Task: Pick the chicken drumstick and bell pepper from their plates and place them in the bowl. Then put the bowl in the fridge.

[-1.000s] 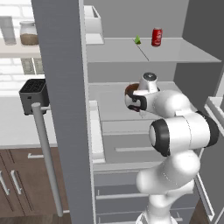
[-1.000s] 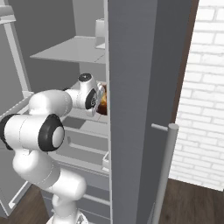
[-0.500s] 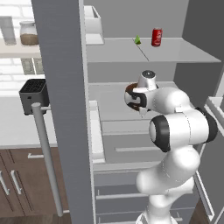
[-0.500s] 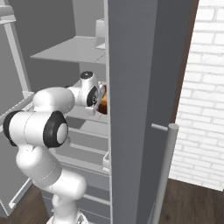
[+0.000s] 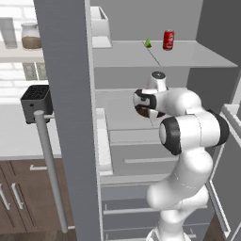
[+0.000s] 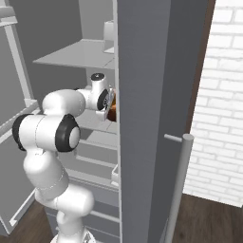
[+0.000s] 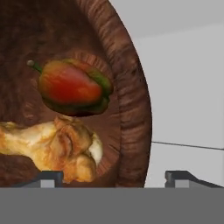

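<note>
1. In the hand view the fingers point(image 7: 116, 178) stand spread wide, one tip at 7 o'clock over the bowl's inside, the other at 5 o'clock over the pale shelf, with the bowl's rim between them; half a second ago the hand was already at that rim.
2. The bowl point(image 7: 131, 87) rests on the fridge shelf point(image 7: 188, 87), its rim curving from 12 o'clock down to 6.
3. Inside the bowl the drumstick point(image 7: 52, 151) lies at 8 o'clock, touching the pepper point(image 7: 72, 87) above it at 10 o'clock, green stem pointing to 10.
4. In the left base view the hand point(image 5: 149, 104) sits at the bowl point(image 5: 141, 111) on the middle shelf of the fridge point(image 5: 197, 61); the arm's wrist is turned a little further than half a second ago.
5. The right base view shows the bowl point(image 6: 112, 113) as a brown sliver at the door's edge, just beside the hand.
6. Farther up, at 1 o'clock from the hand, a red can point(image 5: 168, 40) and a small green thing point(image 5: 148, 43) stand on the upper shelf, unchanged.
</note>
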